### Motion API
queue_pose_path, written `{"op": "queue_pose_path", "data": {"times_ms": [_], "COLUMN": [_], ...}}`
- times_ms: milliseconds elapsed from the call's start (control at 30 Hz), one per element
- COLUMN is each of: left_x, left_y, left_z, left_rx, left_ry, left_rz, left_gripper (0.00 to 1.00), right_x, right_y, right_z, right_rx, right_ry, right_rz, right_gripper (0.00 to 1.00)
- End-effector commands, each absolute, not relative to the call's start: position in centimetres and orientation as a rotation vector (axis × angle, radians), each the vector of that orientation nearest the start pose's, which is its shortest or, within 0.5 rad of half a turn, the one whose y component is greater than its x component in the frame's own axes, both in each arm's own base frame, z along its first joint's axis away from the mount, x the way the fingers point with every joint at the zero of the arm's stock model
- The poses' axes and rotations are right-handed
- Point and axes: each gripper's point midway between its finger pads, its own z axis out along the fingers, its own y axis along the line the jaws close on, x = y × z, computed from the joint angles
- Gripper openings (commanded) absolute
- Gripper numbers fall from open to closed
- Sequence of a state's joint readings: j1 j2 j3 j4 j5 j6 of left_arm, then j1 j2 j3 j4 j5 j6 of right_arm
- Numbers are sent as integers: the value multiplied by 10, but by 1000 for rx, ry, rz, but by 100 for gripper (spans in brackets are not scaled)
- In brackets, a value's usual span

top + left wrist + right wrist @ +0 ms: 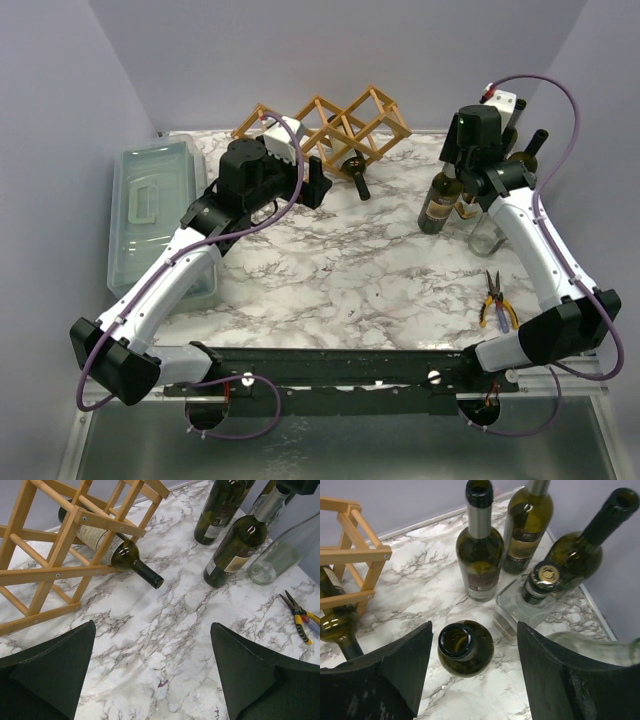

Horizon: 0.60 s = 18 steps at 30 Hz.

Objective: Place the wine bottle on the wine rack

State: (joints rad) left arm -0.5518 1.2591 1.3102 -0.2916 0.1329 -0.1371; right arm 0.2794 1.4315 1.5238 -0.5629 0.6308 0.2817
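The wooden wine rack (330, 125) stands at the back centre of the marble table. One dark green wine bottle (125, 555) lies in a lower cell of the wine rack (60, 555), neck pointing out over the table. My left gripper (152, 645) hovers open in front of it, holding nothing. My right gripper (475, 650) hangs over the bottle cluster at the right. Its jaws straddle the open mouth of an upright green wine bottle (462, 647) with a gap on both sides. In the top view this wine bottle (437, 205) stands below the right gripper (462, 160).
Three more dark bottles (480, 555), (527, 525), (580, 550), a square clear bottle with a gold cap (540, 580) and a clear glass bottle (600, 647) crowd the right gripper. Yellow-handled pliers (495, 300) lie near the right arm. A grey-green lidded box (155, 215) sits at left.
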Motion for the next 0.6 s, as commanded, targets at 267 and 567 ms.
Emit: {"op": "queue_pose_path", "data": {"times_ms": [267, 567], "left_x": [336, 337], "left_y": [-243, -244], "left_z": [334, 330], "left_rx": [490, 480], "left_ry": [1777, 1789], "left_rz": [-553, -547], "left_gripper": [99, 99], "right_x": [442, 444], "right_y": [32, 31], "right_z": [272, 253], "right_rx": [301, 301], "right_ry": [1972, 1989], "right_rz": [-292, -306], "right_gripper": [55, 47]}}
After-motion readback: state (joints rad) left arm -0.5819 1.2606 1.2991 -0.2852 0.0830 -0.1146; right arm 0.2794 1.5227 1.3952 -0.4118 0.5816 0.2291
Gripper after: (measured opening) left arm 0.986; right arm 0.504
